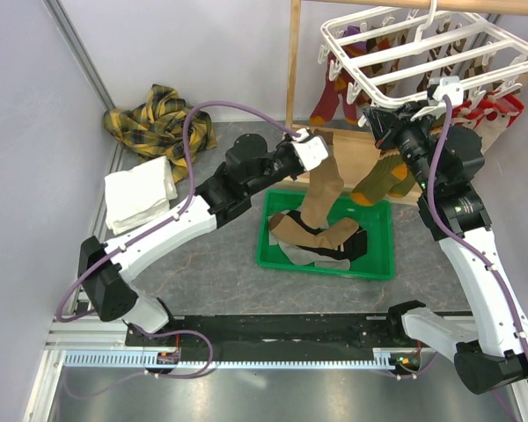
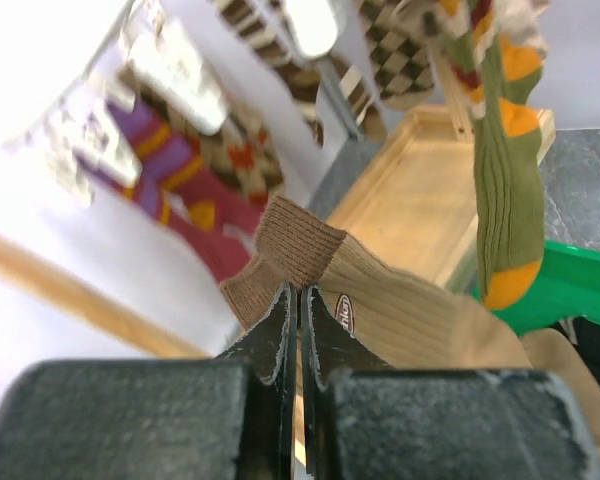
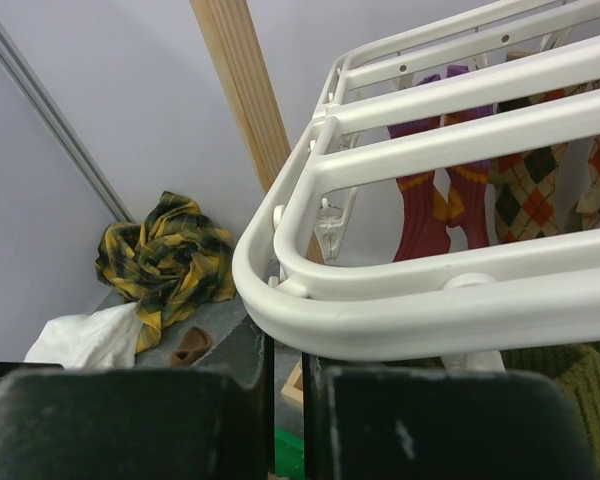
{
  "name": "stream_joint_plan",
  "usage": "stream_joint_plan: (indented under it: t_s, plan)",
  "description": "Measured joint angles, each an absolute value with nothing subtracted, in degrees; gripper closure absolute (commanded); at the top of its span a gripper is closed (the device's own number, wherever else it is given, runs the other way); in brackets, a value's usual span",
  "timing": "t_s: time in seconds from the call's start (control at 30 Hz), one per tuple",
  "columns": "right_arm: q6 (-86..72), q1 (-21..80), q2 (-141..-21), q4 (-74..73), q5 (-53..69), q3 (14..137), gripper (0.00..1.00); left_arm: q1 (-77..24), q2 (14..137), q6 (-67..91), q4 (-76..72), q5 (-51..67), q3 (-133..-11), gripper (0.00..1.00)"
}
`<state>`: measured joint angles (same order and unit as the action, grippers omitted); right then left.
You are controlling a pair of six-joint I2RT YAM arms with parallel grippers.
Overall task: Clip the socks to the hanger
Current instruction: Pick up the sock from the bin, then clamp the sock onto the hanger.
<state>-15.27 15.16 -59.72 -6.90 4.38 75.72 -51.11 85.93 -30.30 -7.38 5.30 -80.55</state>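
Left claw (image 2: 298, 296) pinches a tan sock (image 2: 410, 310) near the hanger (image 3: 430, 312).

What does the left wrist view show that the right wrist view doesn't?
Left wrist only: the left gripper shut on a tan sock.
Right wrist only: the hanger rim close above the right gripper, the plaid cloth and the towel.
Both: hanging purple-topped socks and argyle socks, plus the olive sock, just a corner of it in the right wrist view.
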Motion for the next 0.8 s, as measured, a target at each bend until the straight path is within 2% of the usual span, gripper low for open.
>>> stream_joint_plan:
  t_s: [0.33, 0.8]
  plan:
    - [-15.4, 15.2, -59.7, -7.2, 5.1, 76.2, 1.00, -51.0, 93.5, -38.2, -9.7, 13.6, -85.7, 0.98]
    - [-15.4, 15.2, -60.8, -7.3, 5.4, 76.5, 1.00, -51.0, 96.9, -43.9, -11.0, 15.5, -90.5, 0.98]
